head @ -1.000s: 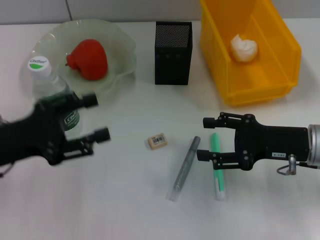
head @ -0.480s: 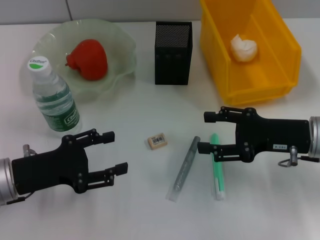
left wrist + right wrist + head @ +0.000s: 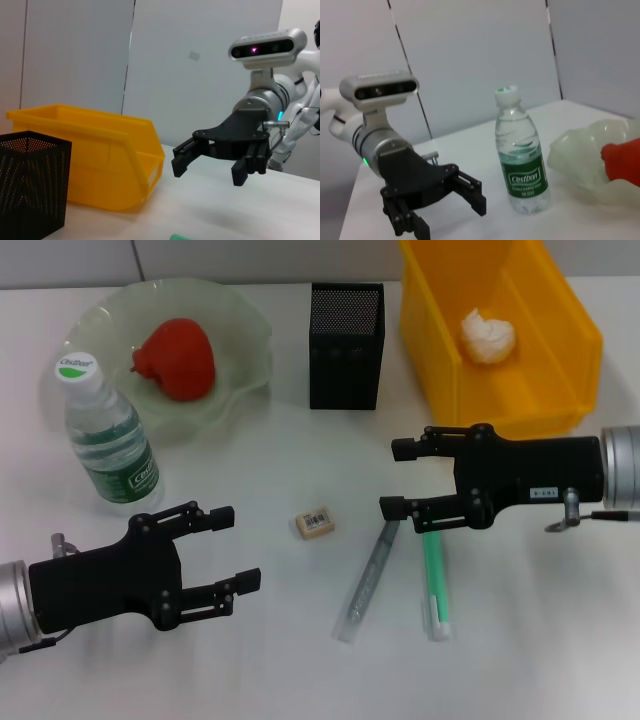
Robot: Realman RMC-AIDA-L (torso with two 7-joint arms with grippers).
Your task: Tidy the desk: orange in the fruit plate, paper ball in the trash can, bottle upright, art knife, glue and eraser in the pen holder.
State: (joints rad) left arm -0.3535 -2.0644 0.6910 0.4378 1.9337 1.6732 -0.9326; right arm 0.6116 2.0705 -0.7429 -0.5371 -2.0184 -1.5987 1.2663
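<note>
The reddish orange lies in the pale green fruit plate. The bottle stands upright in front of the plate. A white paper ball rests inside the yellow bin. The eraser, the grey art knife and the green glue lie on the table, in front of the black mesh pen holder. My right gripper is open, over the far ends of knife and glue. My left gripper is open, left of the eraser, holding nothing.
In the left wrist view the right gripper hangs beside the yellow bin and pen holder. The right wrist view shows the bottle, the plate and the left gripper.
The left gripper came away from the bottle toward the table's near side and stopped. The right gripper shifted left and farther back, still over the green glue.
</note>
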